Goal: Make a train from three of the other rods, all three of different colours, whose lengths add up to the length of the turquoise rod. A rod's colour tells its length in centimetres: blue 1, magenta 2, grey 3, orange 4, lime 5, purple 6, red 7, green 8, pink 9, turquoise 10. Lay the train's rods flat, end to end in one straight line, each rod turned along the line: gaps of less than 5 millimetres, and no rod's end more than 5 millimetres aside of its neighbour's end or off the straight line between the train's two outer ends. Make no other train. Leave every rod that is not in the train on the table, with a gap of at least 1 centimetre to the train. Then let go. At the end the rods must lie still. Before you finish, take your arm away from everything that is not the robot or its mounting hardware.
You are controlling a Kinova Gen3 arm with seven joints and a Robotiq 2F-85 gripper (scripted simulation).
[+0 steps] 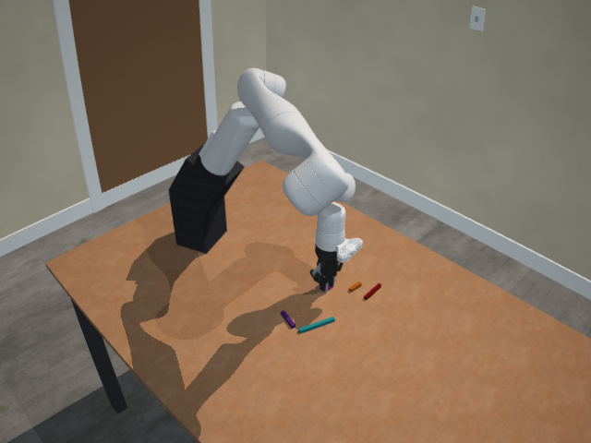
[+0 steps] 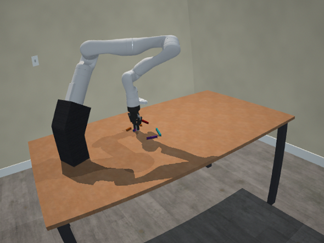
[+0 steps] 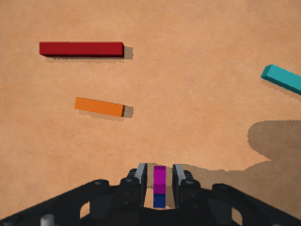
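The big brown table [image 1: 405, 372] [image 2: 212, 108] [image 3: 188, 94] holds up the white arm [image 1: 286, 128] [image 2: 109, 47], which bends over and points its black pincer [image 1: 326, 288] [image 2: 136, 129] [image 3: 159, 174] down. The pincer's fingers are a bit apart, one on each side of the small rods, not squeezing them. The turquoise rod [image 1: 317, 325] [image 2: 158, 131] [image 3: 284, 81] lies flat, slanting down to the right in the wrist view. The red rod [image 1: 372, 291] [image 2: 145, 121] [image 3: 82, 49] points left to right there. The purple rod [image 1: 287, 318] [image 2: 151, 137] has one end near the turquoise one. An orange rod [image 1: 355, 287] [image 2: 140, 124] [image 3: 100, 106] lies near the red, its right end dipping in the wrist view; another orange rod [image 2: 128, 129] lies near the pincer. The magenta rod [image 2: 135, 130] [image 3: 160, 179] points up and down in the wrist view, with the little blue rod [image 2: 133, 130] [image 3: 159, 201] in line at its lower end.
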